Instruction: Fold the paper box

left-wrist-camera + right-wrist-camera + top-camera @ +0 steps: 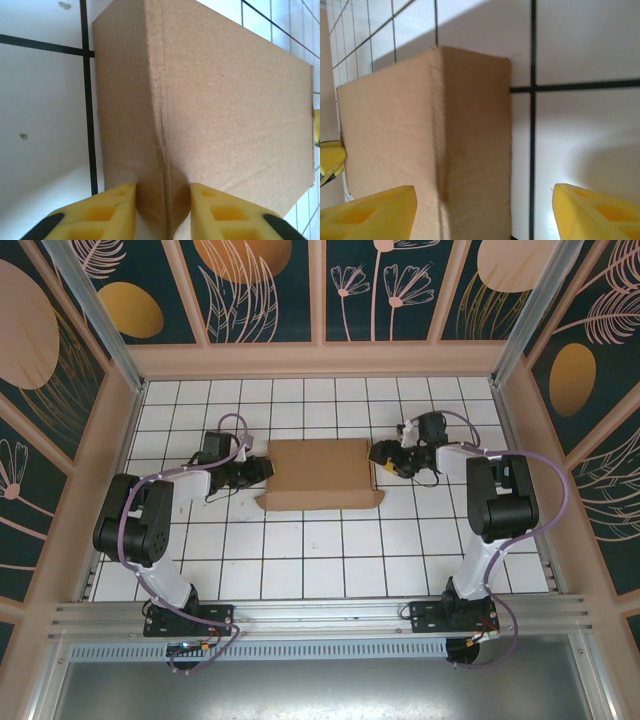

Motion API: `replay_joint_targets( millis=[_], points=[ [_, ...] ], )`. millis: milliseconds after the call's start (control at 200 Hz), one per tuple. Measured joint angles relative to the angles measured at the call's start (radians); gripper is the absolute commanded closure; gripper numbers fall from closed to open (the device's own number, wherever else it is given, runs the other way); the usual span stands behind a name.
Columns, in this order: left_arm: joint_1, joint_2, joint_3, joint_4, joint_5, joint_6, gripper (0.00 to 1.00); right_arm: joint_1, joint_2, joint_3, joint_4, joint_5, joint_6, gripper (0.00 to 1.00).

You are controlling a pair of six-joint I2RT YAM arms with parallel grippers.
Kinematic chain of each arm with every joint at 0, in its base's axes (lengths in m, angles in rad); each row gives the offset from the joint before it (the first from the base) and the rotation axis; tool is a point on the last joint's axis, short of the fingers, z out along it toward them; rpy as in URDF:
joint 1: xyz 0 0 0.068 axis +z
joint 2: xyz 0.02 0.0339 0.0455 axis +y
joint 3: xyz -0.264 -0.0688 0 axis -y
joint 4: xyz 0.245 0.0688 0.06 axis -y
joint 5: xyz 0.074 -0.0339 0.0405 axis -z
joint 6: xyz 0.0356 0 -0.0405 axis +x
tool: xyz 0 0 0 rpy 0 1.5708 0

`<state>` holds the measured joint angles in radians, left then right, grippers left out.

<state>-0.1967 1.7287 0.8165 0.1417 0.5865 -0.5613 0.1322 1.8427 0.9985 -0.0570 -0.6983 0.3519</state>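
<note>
Slippage looms: left gripper [162, 195] clamps the left-end crease of the flat brown cardboard paper box [320, 472], yet right gripper [485, 200] straddles its right end with fingers apart, anchoring nothing.

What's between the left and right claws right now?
The paper box, lying on the tiled table. The top view shows it filling the gap from the left claw to the right claw, with nothing else there.

**Bright, even light; softer close-ups**

The overhead view is sharp and evenly lit, with only faint shadows on the white tiled table [300, 560]. Both wrist views are softer. The yellow fingers [100, 217] blur at the bottom edge, and the cardboard box [420, 140] throws a pale grey shadow across near-washed-out tiles.
</note>
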Motion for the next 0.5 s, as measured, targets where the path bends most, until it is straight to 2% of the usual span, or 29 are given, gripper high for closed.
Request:
replay_joint_targets(
  millis=[205, 290, 500],
  points=[
    [0.034, 0.016, -0.041, 0.095, 0.072, -0.035, 0.8, -0.013, 0.008, -0.024, 0.031, -0.048, 0.021, 0.26],
    [0.048, 0.028, -0.051, 0.127, 0.106, -0.05, 0.81, -0.013, 0.016, -0.027, 0.052, -0.087, 0.034, 0.23],
    [0.068, 0.051, -0.055, 0.157, 0.161, -0.064, 0.83, -0.013, 0.027, -0.033, 0.076, -0.143, 0.051, 0.21]
  ],
)
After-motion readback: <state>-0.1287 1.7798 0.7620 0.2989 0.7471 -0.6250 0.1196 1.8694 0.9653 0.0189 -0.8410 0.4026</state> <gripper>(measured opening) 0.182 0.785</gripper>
